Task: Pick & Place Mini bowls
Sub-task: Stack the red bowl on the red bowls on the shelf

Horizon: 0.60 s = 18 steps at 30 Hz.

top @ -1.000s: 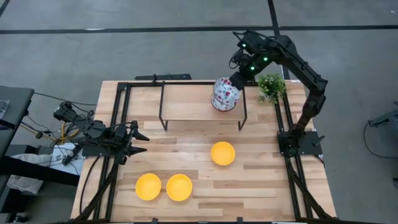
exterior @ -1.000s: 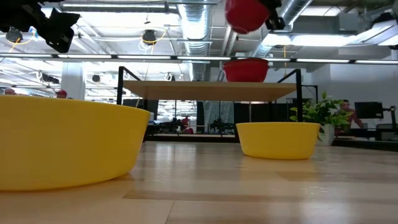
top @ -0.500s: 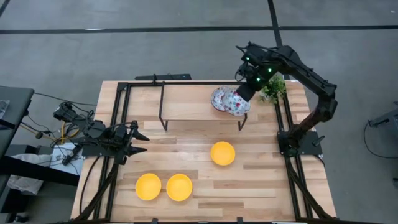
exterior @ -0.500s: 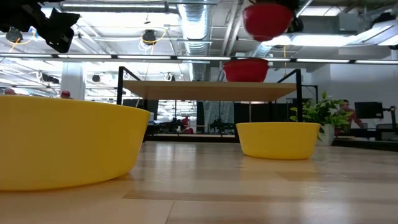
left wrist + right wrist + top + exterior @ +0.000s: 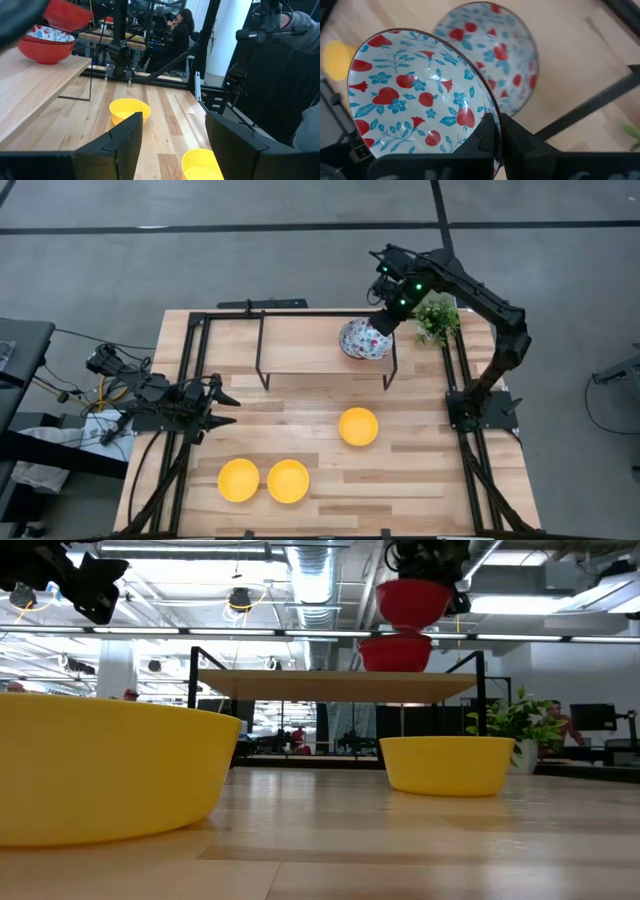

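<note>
My right gripper (image 5: 384, 322) is shut on a white mini bowl with red-and-blue flowers (image 5: 415, 95), red outside (image 5: 412, 602), just above the shelf's right end. A second floral bowl (image 5: 505, 50) stands on its base on the shelf (image 5: 300, 345), right under the held one (image 5: 395, 652). Three yellow mini bowls (image 5: 358, 426) (image 5: 238, 480) (image 5: 288, 481) stand on the table. My left gripper (image 5: 225, 408) waits open at the table's left side, level, with nothing between its fingers (image 5: 125, 145). My right gripper pinches the floral bowl's rim (image 5: 487, 112), one finger inside the bowl and one outside. The fingers slant down from the table's far right. The bowl is lifted clear, slightly tilted, a little above the bowl on the shelf.
The raised wooden shelf on thin black legs (image 5: 300, 685) spans the table's far half. A small green plant (image 5: 437, 320) stands at the far right corner, close to my right arm. Black frame rails (image 5: 190, 380) run along both sides. A person (image 5: 180, 30) sits beyond the table.
My right gripper has come down with the floral bowl toward the bowl on the shelf, swinging briefly toward the table's right edge and back. The bowl has changed its tilt only a little.
</note>
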{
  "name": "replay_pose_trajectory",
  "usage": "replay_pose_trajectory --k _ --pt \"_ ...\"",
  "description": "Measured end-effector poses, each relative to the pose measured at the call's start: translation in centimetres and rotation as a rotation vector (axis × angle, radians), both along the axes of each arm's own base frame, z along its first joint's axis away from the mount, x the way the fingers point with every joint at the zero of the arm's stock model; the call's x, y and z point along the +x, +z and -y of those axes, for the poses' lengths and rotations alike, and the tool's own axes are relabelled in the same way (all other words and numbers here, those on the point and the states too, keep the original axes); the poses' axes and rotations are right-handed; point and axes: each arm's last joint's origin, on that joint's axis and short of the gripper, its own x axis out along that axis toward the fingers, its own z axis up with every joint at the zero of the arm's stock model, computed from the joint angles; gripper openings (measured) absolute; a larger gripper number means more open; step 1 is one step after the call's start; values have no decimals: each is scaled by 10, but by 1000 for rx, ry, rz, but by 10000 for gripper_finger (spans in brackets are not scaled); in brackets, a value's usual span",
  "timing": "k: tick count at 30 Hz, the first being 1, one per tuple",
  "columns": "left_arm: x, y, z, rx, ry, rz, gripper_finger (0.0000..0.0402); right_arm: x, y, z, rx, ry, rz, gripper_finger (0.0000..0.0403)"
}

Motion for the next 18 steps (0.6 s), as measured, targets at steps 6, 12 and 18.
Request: replay_pose_trajectory --k 6,12,18 --pt "0 0 0 0 0 0 216 1 11 1 -29 -16 57 0" --pt "0 0 0 3 0 1 216 12 -2 9 -24 -20 6 0" --pt "0 0 0 -2 0 4 216 18 -10 14 -36 4 -6 0"
